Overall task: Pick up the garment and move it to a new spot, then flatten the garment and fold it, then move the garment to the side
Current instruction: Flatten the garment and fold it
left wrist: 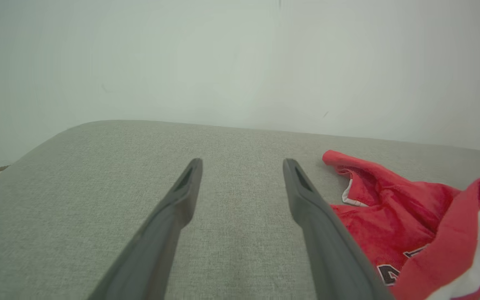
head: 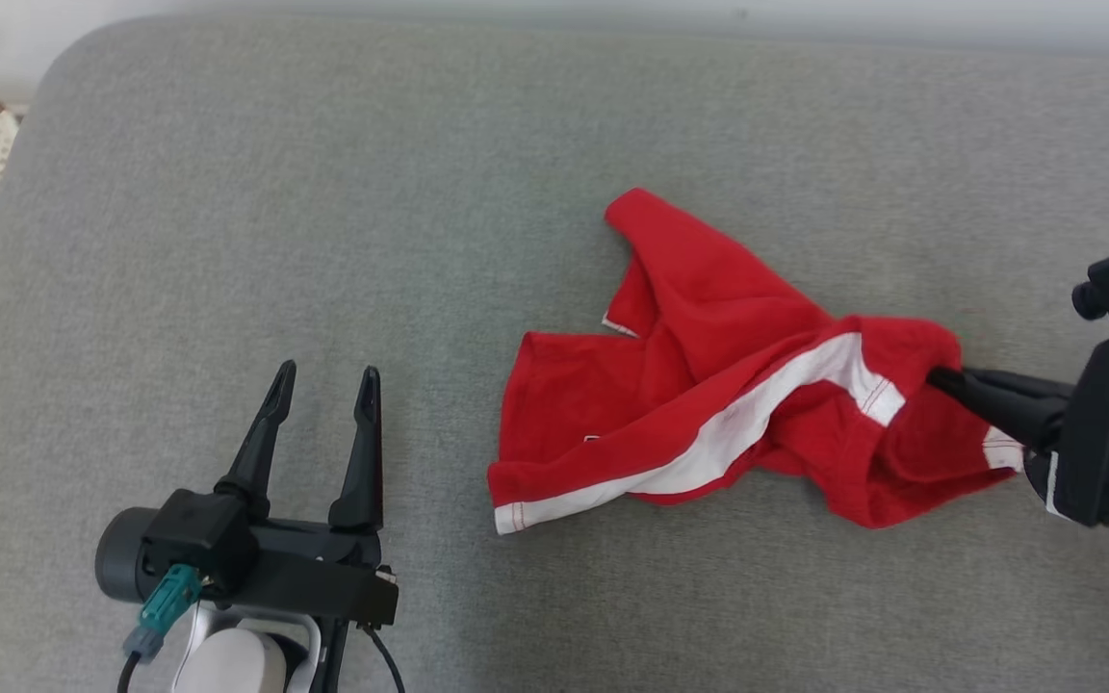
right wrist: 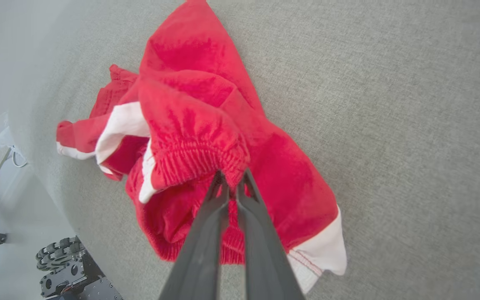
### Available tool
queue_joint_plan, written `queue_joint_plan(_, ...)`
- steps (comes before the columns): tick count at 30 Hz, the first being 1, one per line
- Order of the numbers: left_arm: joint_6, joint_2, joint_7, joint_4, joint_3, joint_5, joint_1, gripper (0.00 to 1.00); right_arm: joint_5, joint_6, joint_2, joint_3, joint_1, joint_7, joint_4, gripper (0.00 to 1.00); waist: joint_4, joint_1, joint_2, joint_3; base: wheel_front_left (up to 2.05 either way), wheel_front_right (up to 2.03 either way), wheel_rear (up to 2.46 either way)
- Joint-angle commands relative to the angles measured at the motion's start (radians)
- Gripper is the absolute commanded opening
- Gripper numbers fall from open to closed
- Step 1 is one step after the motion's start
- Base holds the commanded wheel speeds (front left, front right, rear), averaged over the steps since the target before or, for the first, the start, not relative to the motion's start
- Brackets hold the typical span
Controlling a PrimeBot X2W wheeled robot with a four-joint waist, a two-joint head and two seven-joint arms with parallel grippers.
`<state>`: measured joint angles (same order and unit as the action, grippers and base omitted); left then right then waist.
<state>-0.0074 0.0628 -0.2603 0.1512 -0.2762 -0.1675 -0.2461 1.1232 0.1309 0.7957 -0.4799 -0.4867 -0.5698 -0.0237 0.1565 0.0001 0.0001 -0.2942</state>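
Currently right tool (right wrist: 231, 178) clamped on garment (head: 699, 385) edge, left tool (head: 327, 375) apart & empty; thin pinch could slip if cloth drags on lift.

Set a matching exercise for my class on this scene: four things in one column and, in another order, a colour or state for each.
Column one
1. left gripper
2. right gripper
3. garment
4. table top

Column two
A. grey, with everything else on or over it
B. open, holding nothing
C. red with white stripes, crumpled
D. shut on a gathered edge of cloth

Right pairs: 1-B, 2-D, 3-C, 4-A
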Motion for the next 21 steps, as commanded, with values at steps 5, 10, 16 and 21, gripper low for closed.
queue_joint_plan(5, 0.006, -0.004, -0.005, 0.002, -0.007, -0.012, -0.030, 1.00, -0.019, 0.000, -0.002, -0.088, -0.064, 0.131, -0.096, 0.81, 0.043, -0.0001, -0.0001, -0.044, 0.00, 0.00, 0.00)
queue_joint_plan(10, 0.009, -0.006, -0.005, 0.004, -0.002, -0.007, -0.034, 1.00, -0.062, 0.000, 0.009, -0.162, -0.095, 0.336, -0.190, 1.00, 0.030, -0.0001, -0.0001, -0.040, 0.00, 0.00, 0.00)
queue_joint_plan(16, 0.012, 0.005, -0.005, 0.013, 0.022, -0.001, -0.012, 1.00, -0.021, 0.000, -0.008, -0.197, -0.047, 0.555, -0.243, 1.00, -0.013, -0.0001, -0.0001, -0.005, 0.00, 0.00, 0.00)
queue_joint_plan(21, 0.015, 0.022, -0.005, 0.025, 0.049, -0.011, 0.010, 1.00, -0.006, 0.000, -0.026, -0.213, 0.005, 0.712, -0.231, 1.00, -0.057, -0.0001, -0.0001, 0.040, 0.00, 0.00, 0.00)
